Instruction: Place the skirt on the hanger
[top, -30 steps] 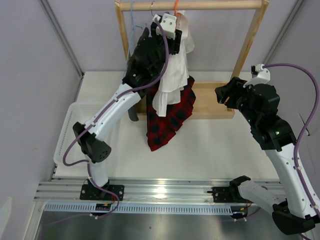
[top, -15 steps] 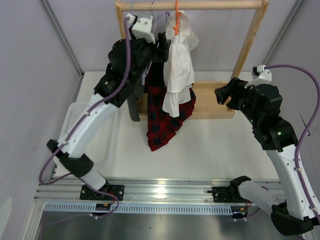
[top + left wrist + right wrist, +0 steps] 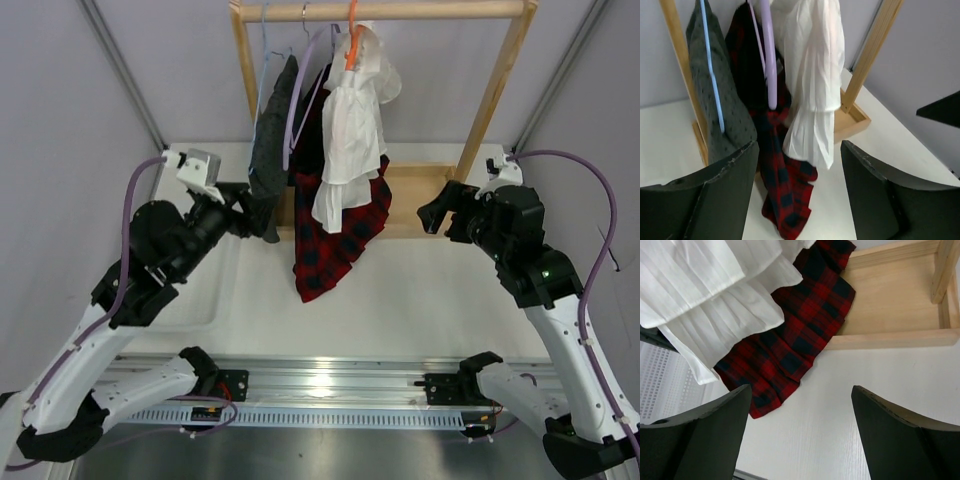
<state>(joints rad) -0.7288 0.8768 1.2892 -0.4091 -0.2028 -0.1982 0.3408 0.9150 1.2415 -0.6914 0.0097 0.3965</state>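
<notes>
Left hand point(image 3: 247, 206) had withdrawn toward 8 o'clock, fingers apart and empty. Skirt point(image 3: 350, 140) hung from hanger point(image 3: 351, 30) at 12 o'clock. Right hand point(image 3: 436, 212) also apart. Task judged complete.

A white skirt point(image 3: 350, 130) of thin, crinkly fabric hangs from a thin, bright orange hanger point(image 3: 350, 45). The hanger's hook sits over the top bar of a wooden rack point(image 3: 440, 10), a little left of the bar's middle. Only the hook and a short stretch of the orange wire show, because the cloth covers the rest. The skirt is bunched at the top, with a fold bulging toward the rack's right post. It falls straight down between the two posts in long vertical creases. It ends in a gathered, ruffled tier whose uneven hem hangs in the air above the rack's base tray.
</notes>
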